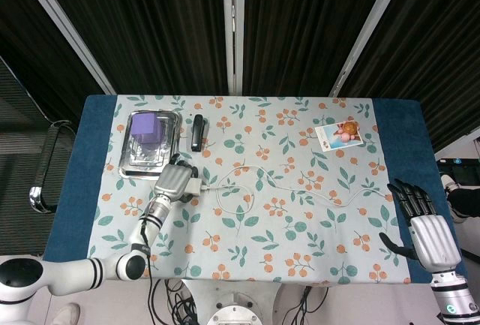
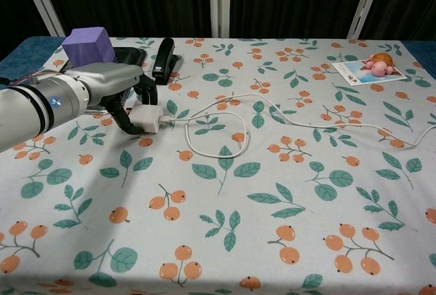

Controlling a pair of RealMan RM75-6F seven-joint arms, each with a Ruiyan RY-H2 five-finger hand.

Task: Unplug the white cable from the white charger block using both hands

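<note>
The white charger block (image 2: pixel 148 118) lies on the floral tablecloth at the left, just in front of a metal tray. My left hand (image 2: pixel 114 89) grips it, thumb on its near left side and fingers curled over its far side; the head view shows the hand (image 1: pixel 173 182) with the block (image 1: pixel 193 187) at its right. The white cable (image 2: pixel 225 154) is plugged into the block's right end, makes a loop and trails off to the right across the cloth (image 1: pixel 214 187). My right hand (image 1: pixel 424 229) hovers open at the table's near right edge, its fingertips near the cable's right end.
A metal tray (image 1: pixel 174 126) with a purple cube (image 1: pixel 144 124) stands behind the left hand, and a black stapler (image 1: pixel 197 131) lies to its right. A card with a small toy turtle (image 1: pixel 345 130) lies at the far right.
</note>
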